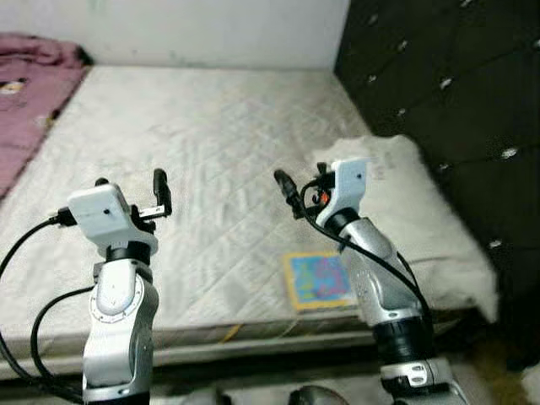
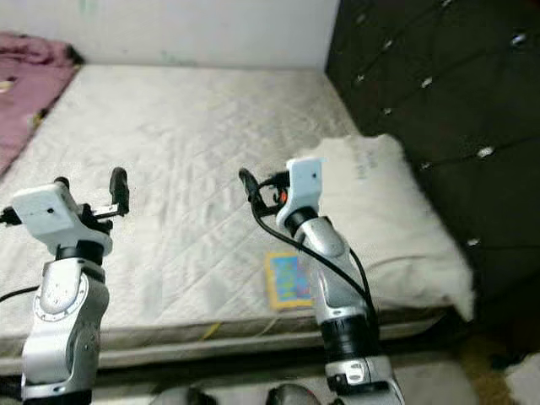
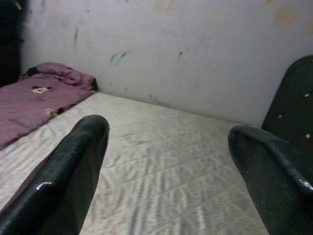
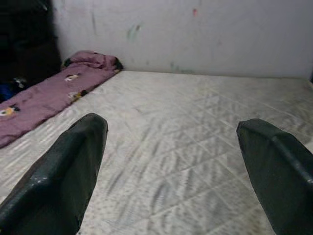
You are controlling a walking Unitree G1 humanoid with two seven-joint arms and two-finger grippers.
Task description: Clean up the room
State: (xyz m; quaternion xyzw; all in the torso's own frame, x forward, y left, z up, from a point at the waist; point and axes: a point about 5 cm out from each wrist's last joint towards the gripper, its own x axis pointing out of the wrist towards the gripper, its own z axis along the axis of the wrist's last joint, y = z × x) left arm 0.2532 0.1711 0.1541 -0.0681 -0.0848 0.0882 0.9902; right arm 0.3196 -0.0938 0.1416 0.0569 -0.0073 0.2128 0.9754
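Observation:
A bare white quilted mattress (image 1: 211,143) lies before me. A rumpled pink blanket (image 1: 25,93) is on its far left side, also seen in the right wrist view (image 4: 44,95). At the right end rests a white pillow (image 1: 405,194). A flat colourful square with a yellow border (image 1: 319,280) lies near the mattress's front edge, just left of my right forearm. My left gripper (image 1: 131,187) is raised over the front left of the mattress, open and holding nothing (image 3: 166,161). My right gripper (image 1: 302,190) is raised beside the pillow, open and holding nothing too (image 4: 171,161).
A dark tufted headboard (image 1: 447,76) runs along the right side of the bed. A pale wall (image 3: 171,49) with small marks stands behind the mattress. Black cables (image 1: 34,337) loop beside my left arm. Dim floor shows under the bed's front edge.

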